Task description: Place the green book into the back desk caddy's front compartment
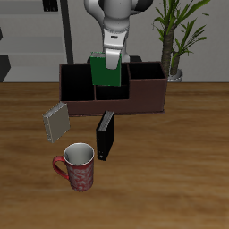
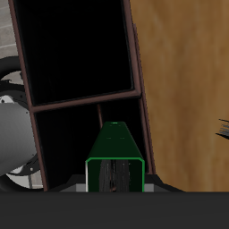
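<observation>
My end effector [image 1: 113,64] is clamped on the green book [image 1: 105,72], which hangs upright from it over the back desk caddy [image 1: 148,92], low enough that its lower edge looks level with the caddy's rim, though from the exterior view I cannot tell whether it has entered a cell or which one lies under it. In my wrist view the green book [image 2: 114,152] runs away from me as a narrow green spine with my fingers [image 2: 114,176] pressed against it at the near end, and beneath it lie the black interiors of the caddy's compartments [image 2: 76,49], parted by thin reddish-brown walls. On the table [image 1: 179,170] in front of the caddy the grey book [image 1: 55,122] stands tilted, the black book [image 1: 106,135] stands on edge just beside it toward the middle, and the mug [image 1: 78,167], red with a pale pattern, sits nearer the table's front edge. A potted plant [image 1: 176,36] rises behind the caddy's far end. I can read no writing, label or brand on the books, the mug or the caddy
</observation>
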### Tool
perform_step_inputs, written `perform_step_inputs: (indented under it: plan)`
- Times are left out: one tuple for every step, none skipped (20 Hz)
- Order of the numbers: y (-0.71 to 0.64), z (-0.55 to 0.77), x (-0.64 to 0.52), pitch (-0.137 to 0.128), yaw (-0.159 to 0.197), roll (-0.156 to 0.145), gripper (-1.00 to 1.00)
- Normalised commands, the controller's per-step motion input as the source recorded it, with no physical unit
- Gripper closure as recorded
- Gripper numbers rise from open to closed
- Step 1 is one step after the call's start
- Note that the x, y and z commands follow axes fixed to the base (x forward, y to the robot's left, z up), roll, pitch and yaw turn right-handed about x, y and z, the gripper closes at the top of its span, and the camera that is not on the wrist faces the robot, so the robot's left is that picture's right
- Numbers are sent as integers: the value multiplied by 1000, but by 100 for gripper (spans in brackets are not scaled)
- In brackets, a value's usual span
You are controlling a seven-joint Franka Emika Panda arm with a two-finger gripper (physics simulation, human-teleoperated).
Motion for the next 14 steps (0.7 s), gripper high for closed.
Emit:
perform_step_inputs:
  plan:
    - [56, -118, 60, 4, 9, -9, 100]
    - [-84, 14, -56, 0, 0, 0, 100]
    - [167, -26, 105, -10, 69, 38, 100]
    - [-120, 12, -52, 0, 0, 0, 100]
    - [56, 130, 37, -63, 10, 21, 100]
    - [-40, 74, 71, -9, 23, 0, 100]
    - [70, 110, 103, -25, 39, 12, 100]
    - [32, 95, 52, 6, 42, 11, 100]
    - [-29, 147, 18, -56, 12, -10, 100]
    - [114, 103, 44, -8, 52, 43, 100]
    - [-12, 155, 110, -25, 36, 30, 100]
    - [-40, 129, 31, -36, -40, -28, 100]
    - [41, 6, 35, 2, 34, 25, 100]
    - [36, 31, 68, -2, 40, 11, 100]
